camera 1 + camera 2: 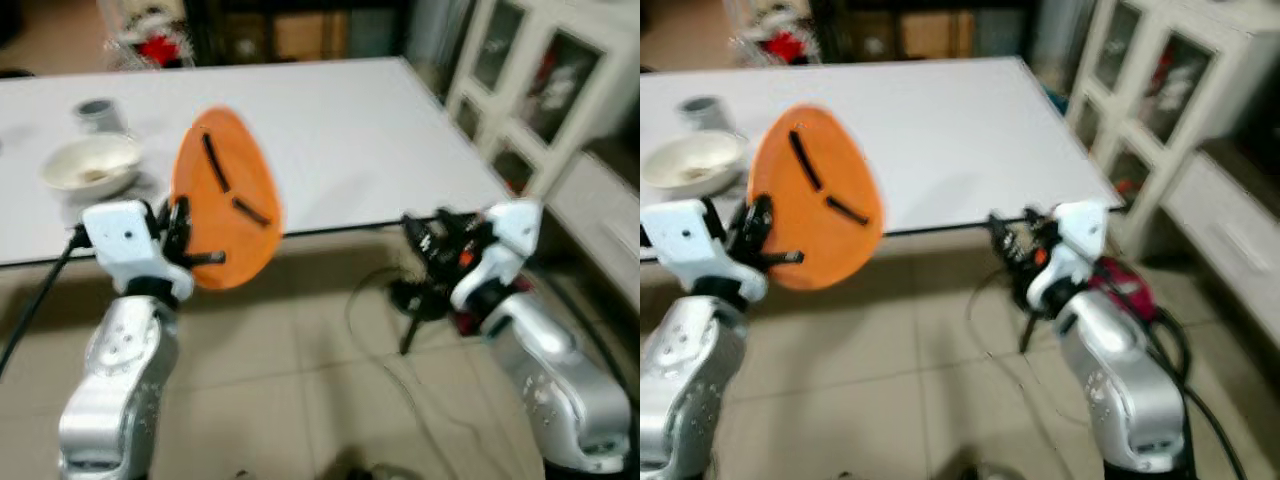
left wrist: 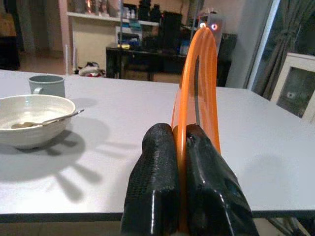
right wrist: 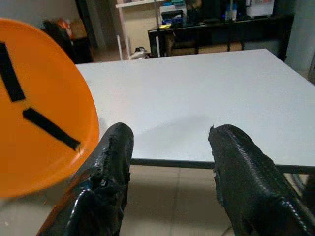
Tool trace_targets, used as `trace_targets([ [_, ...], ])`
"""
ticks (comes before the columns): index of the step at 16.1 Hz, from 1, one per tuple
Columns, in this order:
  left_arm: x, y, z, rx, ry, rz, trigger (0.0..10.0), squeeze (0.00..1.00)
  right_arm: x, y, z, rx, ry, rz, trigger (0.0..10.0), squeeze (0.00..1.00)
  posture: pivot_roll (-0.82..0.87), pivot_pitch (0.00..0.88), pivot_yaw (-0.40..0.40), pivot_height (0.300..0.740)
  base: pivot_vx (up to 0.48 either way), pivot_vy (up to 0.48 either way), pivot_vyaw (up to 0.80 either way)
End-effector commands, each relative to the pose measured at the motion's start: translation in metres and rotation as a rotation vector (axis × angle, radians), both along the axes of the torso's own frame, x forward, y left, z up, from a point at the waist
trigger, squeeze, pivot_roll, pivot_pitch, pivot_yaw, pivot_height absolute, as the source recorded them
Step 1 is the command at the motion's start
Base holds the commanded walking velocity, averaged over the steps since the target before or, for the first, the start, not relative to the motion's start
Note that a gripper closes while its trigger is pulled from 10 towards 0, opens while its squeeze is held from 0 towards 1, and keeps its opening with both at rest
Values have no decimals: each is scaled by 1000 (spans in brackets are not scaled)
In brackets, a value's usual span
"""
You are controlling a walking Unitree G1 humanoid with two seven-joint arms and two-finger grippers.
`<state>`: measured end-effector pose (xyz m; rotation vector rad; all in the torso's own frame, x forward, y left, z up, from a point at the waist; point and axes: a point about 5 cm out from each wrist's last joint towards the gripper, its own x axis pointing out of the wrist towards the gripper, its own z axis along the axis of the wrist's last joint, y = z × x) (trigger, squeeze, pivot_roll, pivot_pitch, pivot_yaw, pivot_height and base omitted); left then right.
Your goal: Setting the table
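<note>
My left hand (image 1: 178, 232) pinches the orange plate (image 1: 225, 195) by its rim, held upright to carry it. It hangs above the table near its front edge. My right hand (image 3: 167, 167) is spread, holding nothing.

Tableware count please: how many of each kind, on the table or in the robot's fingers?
Orange plate, held on edge in the left gripper: 1
White bowl: 1
Spoon in the bowl: 1
Grey cup: 1
Total: 4
</note>
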<state>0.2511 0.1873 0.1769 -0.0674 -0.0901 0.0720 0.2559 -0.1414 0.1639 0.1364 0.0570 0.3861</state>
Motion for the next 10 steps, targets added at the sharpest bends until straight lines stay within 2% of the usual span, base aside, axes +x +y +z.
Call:
trace_targets([
  [1,2,-4,9,5,-43,-13,10000,0,2,-1,-1,-23,3,-5,10000,0,-108,58,19,740,364,0,0],
  [4,7,-6,10,-3,-56,-37,10000,0,3,2,-8,-21,25,-1,10000,0,-106,61,19,740,384,0,0],
  [10,27,-6,21,-111,-109,-39,10000,0,2,9,-11,-21,37,66,10000,0,-109,67,22,740,400,0,0],
])
